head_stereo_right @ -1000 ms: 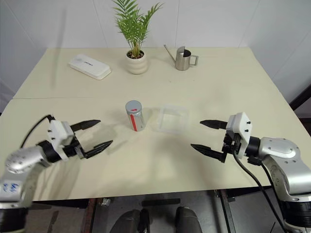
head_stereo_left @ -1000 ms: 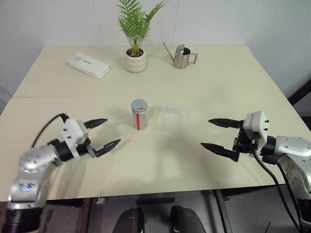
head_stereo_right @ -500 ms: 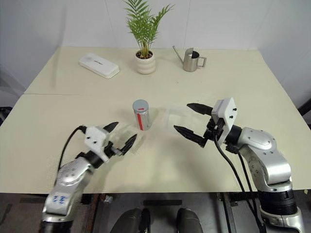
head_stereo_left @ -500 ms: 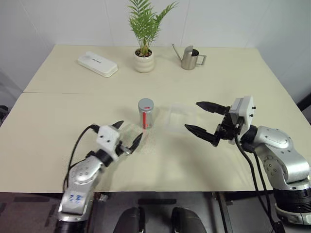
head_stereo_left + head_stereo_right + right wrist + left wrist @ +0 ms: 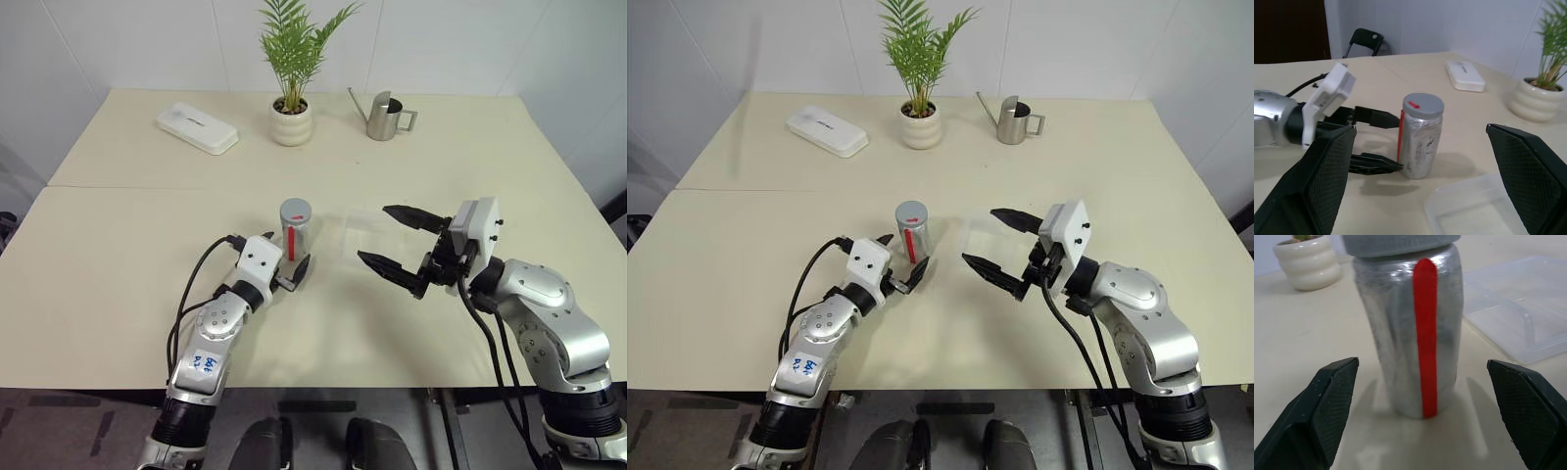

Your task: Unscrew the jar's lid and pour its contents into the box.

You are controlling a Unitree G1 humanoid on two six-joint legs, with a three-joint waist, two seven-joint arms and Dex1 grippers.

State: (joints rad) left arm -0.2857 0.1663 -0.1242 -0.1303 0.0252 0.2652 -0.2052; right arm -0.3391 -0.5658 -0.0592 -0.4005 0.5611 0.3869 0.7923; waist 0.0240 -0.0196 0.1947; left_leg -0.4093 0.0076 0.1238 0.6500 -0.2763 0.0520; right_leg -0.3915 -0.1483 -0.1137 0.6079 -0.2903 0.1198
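**L pincer at the jar, nothing gripped yet**

L pincer (image 5: 287, 257) is fully spread and holds nothing. Its two black fingers sit level on either side of the jar (image 5: 295, 228), low on the body, w/ a gap showing on both sides in the left wrist view, so no contact that I can see. A sec ago this pincer was well off to the jar's left; it has since swung in and now brackets it. Means the approach looks done; next step, in my judgement, is closing on the body to steady it.

R pincer (image 5: 400, 243) is also wide open and empty. It hangs above the tabletop (image 5: 118, 284) on the jar's right, raised to about lid height, tips pointing toward the jar. It has closed in too, from much further right. Prob. lining up to take the lid (image 5: 296, 209).

Jar stands upright, red stripe facing the robot, lid still on, so the unscrewing hasn't begun. The box (image 5: 367, 229), clear plastic, lies just right of the jar, apart from it and partly under the R pincer; looks empty. Contents can't be seen, jar being shut.

Well behind the jar: potted plant (image 5: 293, 119), watering can (image 5: 386, 117), white case (image 5: 196, 129).
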